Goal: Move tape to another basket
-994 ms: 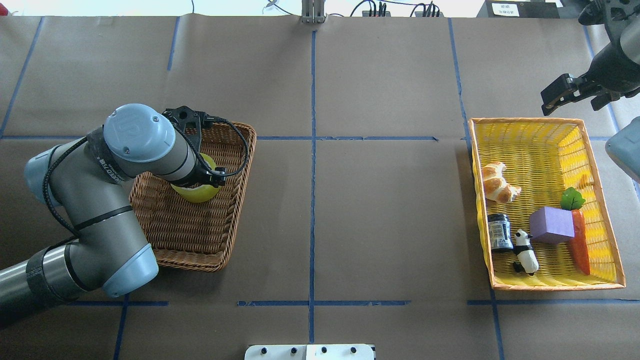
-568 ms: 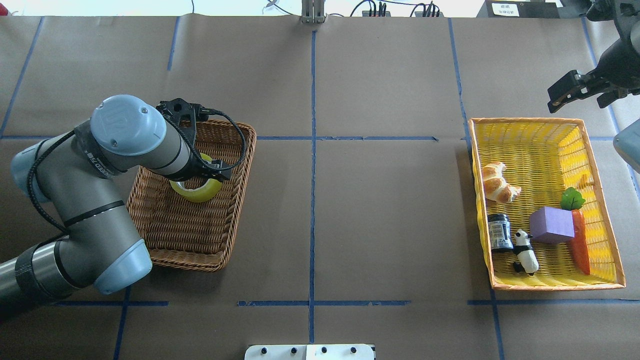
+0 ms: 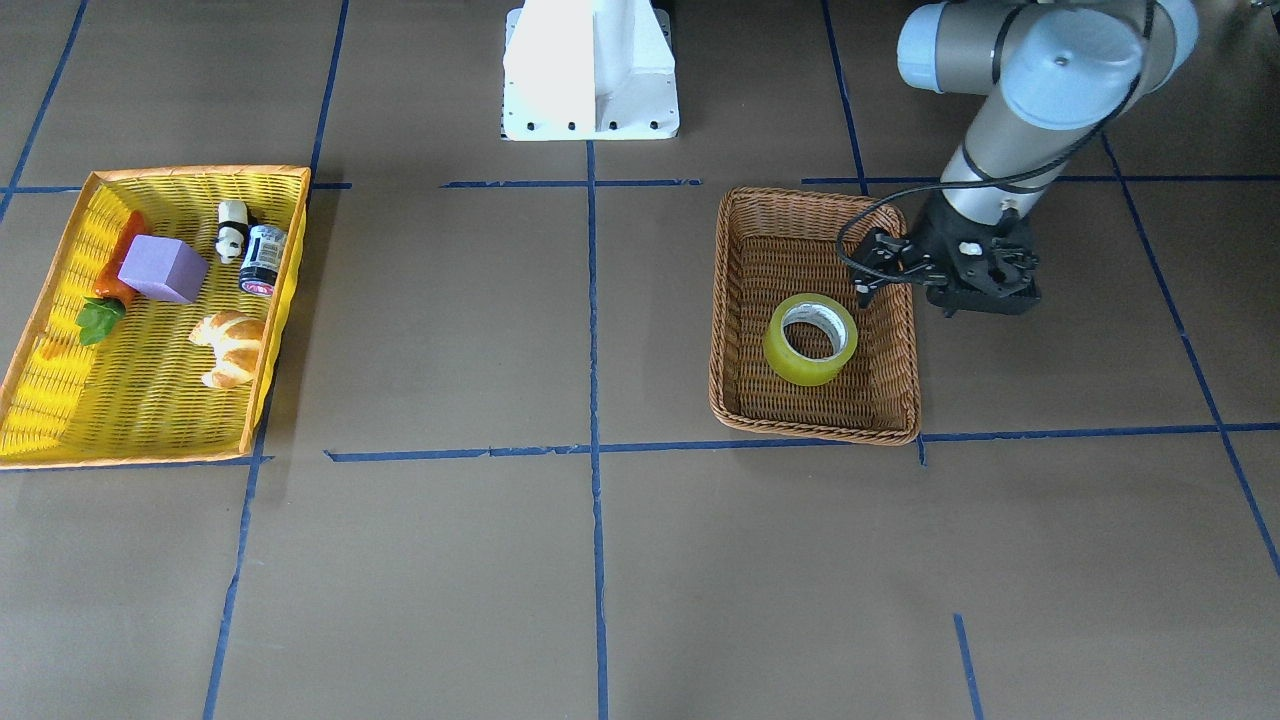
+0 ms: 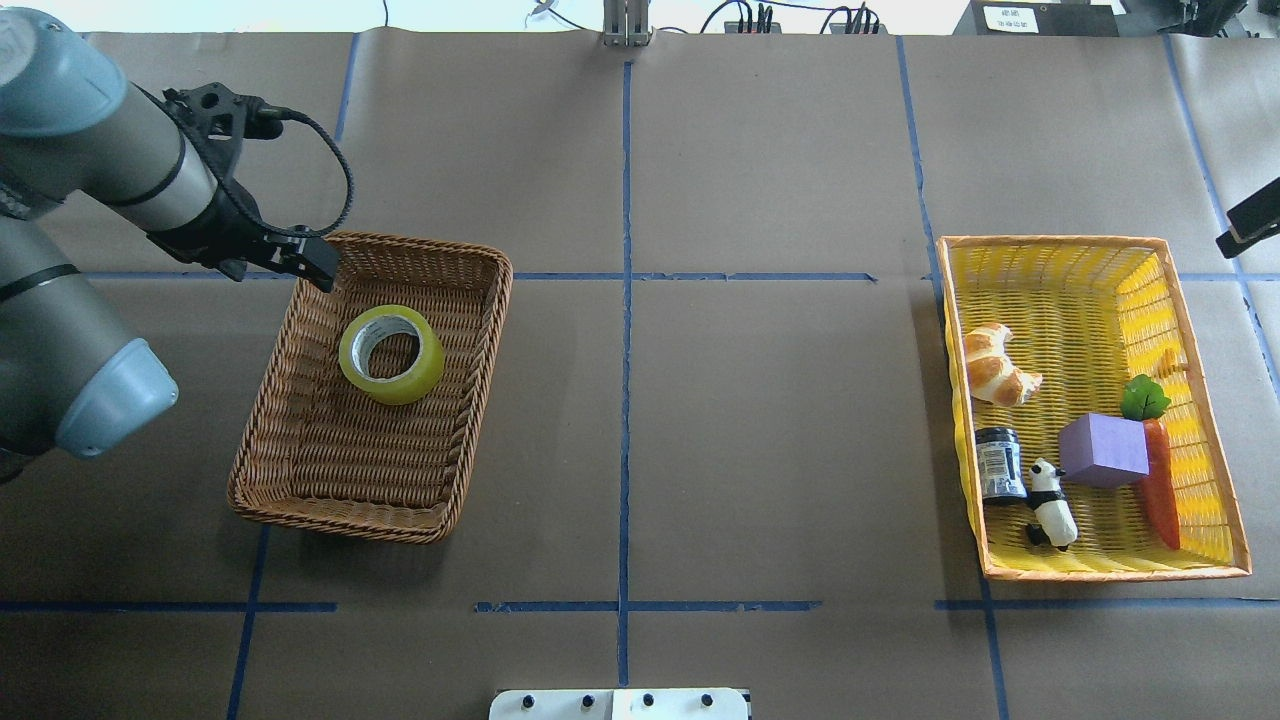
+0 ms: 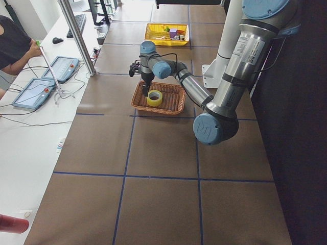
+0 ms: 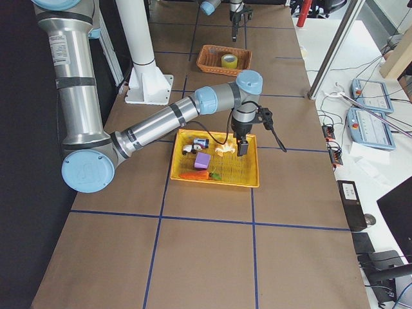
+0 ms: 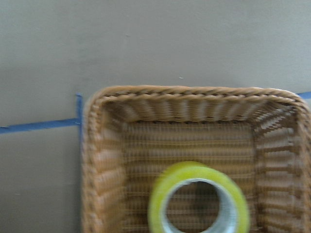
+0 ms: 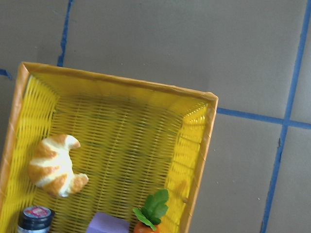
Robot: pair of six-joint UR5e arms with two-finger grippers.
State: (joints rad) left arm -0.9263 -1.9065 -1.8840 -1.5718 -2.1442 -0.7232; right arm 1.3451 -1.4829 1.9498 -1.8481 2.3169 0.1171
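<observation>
The yellow tape (image 4: 391,354) lies flat, hole up, in the far half of the brown wicker basket (image 4: 290,505). It also shows in the front view (image 3: 811,339) and fills the bottom of the left wrist view (image 7: 198,201). My left gripper (image 4: 313,266) hangs above the basket's far left corner, apart from the tape, empty, and looks open. It also shows in the front view (image 3: 984,298). Only a black tip of my right gripper (image 4: 1248,221) shows at the overhead view's right edge. In the right side view it (image 6: 243,148) hangs over the yellow basket. It is open and empty.
The yellow plastic basket (image 4: 1050,243) at the right holds a croissant (image 4: 992,365), a small jar (image 4: 999,462), a panda figure (image 4: 1052,503), a purple block (image 4: 1103,449) and a carrot (image 4: 1160,470). The robot's white base (image 3: 592,70) stands at the table's middle edge.
My left gripper was down around the tape; it has let go and moved up and away to the far left. The tape stays in the wicker basket. The right arm has drawn back right.
</observation>
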